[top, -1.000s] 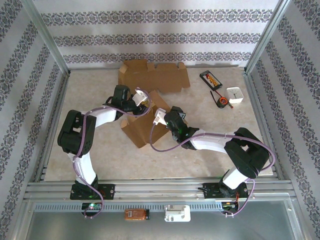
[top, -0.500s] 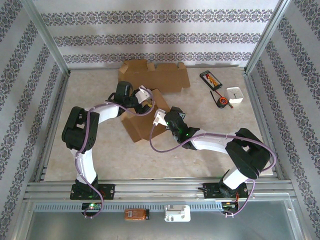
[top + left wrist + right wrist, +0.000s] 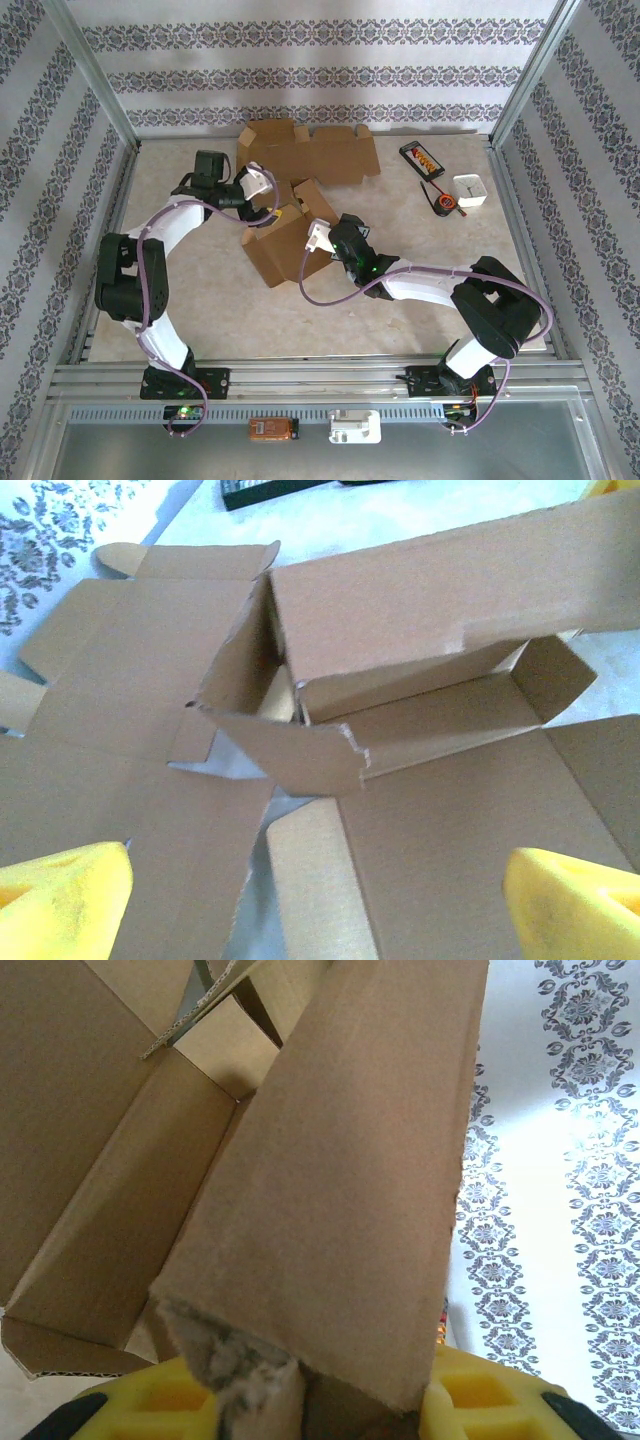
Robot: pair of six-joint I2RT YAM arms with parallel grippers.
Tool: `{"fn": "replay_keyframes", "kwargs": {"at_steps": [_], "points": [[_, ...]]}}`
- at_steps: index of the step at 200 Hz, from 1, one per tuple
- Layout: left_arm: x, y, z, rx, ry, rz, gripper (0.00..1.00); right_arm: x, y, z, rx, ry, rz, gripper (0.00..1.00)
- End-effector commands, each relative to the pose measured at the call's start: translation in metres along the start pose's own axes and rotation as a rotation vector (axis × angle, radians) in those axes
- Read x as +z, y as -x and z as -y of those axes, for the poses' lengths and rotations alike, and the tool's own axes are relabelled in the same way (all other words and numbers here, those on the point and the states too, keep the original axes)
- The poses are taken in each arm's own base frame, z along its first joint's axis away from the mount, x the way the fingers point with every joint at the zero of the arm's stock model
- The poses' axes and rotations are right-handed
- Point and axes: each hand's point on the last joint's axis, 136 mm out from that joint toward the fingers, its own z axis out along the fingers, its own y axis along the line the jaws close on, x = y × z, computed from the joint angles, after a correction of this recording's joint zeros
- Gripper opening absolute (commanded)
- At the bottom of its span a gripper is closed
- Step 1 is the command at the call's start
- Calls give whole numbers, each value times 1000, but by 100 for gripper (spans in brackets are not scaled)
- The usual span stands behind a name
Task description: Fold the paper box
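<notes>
Observed left gripper (image 3: 268,195) spread wide beside paper box (image 3: 285,250), with elbow bent sharply outward. Found right gripper (image 3: 300,1400) pinching box's torn flap (image 3: 340,1190), with forearm stretched low leftward.

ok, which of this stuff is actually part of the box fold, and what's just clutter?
In the job: paper box; right gripper, clamped on its flap; left gripper, open.
Lying about: flat cardboard blank, black device, white tub, small black-and-orange item.

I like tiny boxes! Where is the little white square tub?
In the top view, the small white square tub sits far right, beside the black-and-orange gadget.
</notes>
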Motion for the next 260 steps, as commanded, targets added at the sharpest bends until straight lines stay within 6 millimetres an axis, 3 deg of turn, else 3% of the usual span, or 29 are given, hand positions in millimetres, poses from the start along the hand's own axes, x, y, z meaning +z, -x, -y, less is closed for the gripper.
{"fn": "replay_keyframes", "kwargs": {"at_steps": [1, 42, 83, 111, 159, 212, 236, 260], "points": [[3, -8, -10, 9, -10, -16, 94, 0, -29, -46, -87, 161, -60, 36], [36, 1, -37, 32, -21, 29, 92, -1, -28, -46, -89, 160, -60, 36], [69, 0, -31, 110, -98, 2, 91, -1, -28, -46, -91, 162, -60, 36], [84, -2, -23, 104, -156, -11, 83, 0, -29, -47, -93, 165, -62, 36], [91, 8, -2, 84, -246, 3, 57, 1, -29, -50, -94, 172, -62, 36], [102, 10, 16, 95, -272, -6, 57, 1, -27, -50, -79, 176, -55, 36], [108, 12, 15, 83, -249, 7, 42, 1, -26, -50, -76, 176, -51, 36], [112, 15, 14, 82, -209, 13, 40, -1, -25, -48, -62, 175, -45, 37]]}}
